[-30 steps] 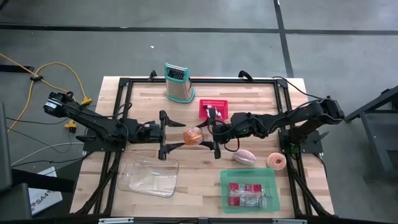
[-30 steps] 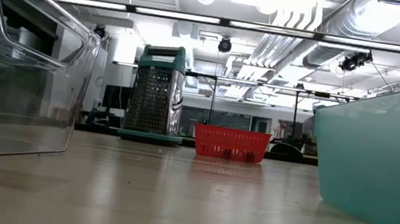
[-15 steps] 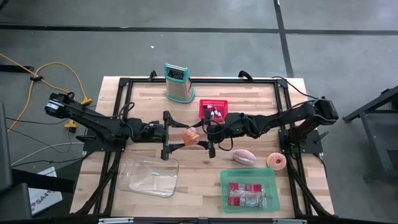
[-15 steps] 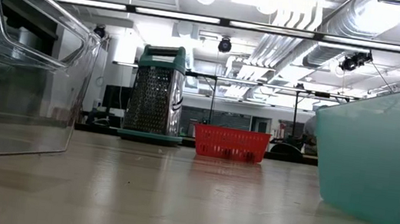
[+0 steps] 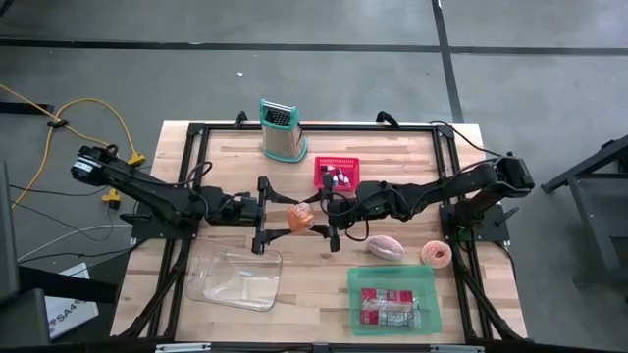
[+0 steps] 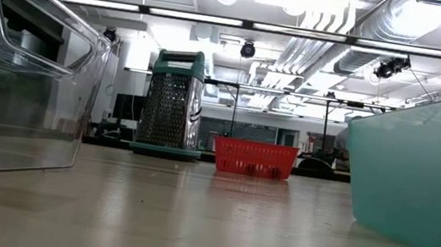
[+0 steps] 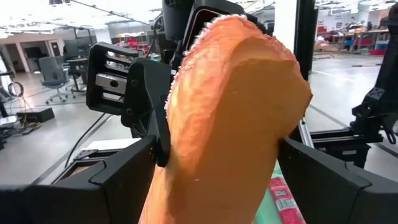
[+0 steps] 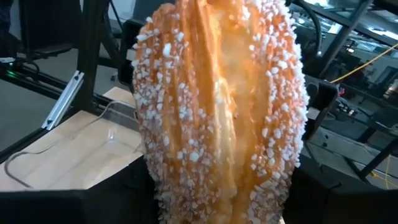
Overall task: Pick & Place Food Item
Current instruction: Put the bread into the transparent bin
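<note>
The pastry [image 5: 303, 216] hangs above mid-worktop [image 5: 412, 157], pinched in my right hand [image 5: 332, 218], with my left hand [image 5: 263, 217] spread wide around its other end. I judge this a handover: I should close the left firmly before the right lets go, then carry it to the clear tray [image 5: 235, 278].
</note>
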`<state>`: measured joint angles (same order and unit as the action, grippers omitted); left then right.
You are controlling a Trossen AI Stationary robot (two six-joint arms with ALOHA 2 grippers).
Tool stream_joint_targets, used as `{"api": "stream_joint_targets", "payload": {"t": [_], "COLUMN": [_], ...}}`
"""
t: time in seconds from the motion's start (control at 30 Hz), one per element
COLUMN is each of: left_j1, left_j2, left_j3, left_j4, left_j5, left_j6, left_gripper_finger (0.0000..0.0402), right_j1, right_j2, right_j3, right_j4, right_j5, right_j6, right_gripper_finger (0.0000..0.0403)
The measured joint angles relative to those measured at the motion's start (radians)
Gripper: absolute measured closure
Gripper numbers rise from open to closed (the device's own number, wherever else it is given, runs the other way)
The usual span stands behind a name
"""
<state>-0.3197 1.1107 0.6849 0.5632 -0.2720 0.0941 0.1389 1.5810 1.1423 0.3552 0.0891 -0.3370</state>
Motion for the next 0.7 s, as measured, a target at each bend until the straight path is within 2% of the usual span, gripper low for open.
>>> {"api": "stream_joint_targets", "payload": {"t": [0.7], "left_j1": [0.000], "left_j2": [0.000], "left_j3": [0.000], "left_j4": [0.000], "left_j5": [0.001], "left_j6": [0.004], "left_gripper_finger": [0.0091], "right_j1": [-0.001], "right_j2": [0.000], "right_j3": [0.000], "right_j4": [0.000], "right_j5": [0.013], "right_j6": [0.024], "right_gripper_finger": [0.0173]}}
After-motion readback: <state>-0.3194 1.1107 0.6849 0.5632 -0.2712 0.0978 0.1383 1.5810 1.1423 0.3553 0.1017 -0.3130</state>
